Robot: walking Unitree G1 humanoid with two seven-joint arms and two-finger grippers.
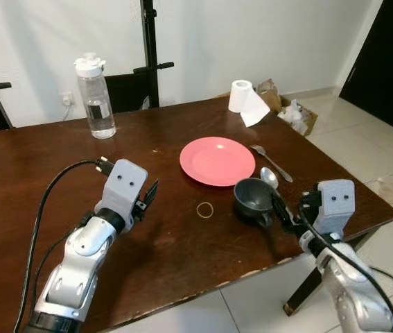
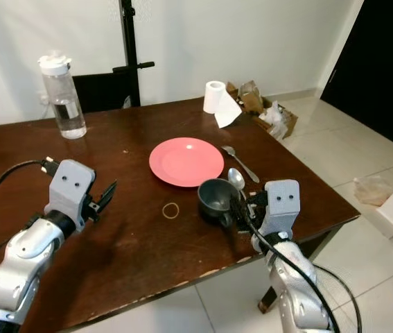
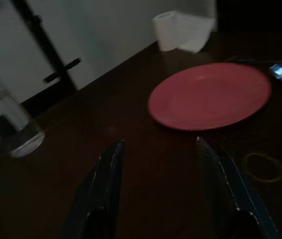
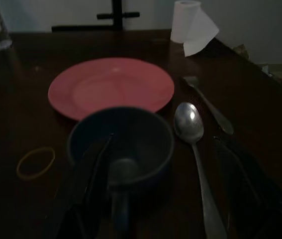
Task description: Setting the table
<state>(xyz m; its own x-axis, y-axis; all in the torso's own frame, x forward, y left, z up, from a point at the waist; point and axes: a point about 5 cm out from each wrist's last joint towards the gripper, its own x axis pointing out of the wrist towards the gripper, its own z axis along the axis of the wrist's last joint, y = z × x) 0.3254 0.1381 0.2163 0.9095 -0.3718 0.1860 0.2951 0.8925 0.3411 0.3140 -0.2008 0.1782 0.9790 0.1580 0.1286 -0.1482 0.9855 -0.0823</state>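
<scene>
Just before right tool (image 4: 163, 164), dark mug (image 4: 122, 144), fingers seemingly astride handle

Left tool (image 1: 149, 196) and right tool (image 1: 283, 212) both forward over the table, fingers spread apart.

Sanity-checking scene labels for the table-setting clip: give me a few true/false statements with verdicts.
1. The mug stands on the pink plate. False: it stands on the table, at the plate's near edge.
2. The spoon lies right of the mug. True.
3. The left gripper holds the rubber band. False: it is open, holding nothing.
4. The paper roll stands at the table's far edge. True.
5. The water bottle lies on its side. False: it is upright.
</scene>
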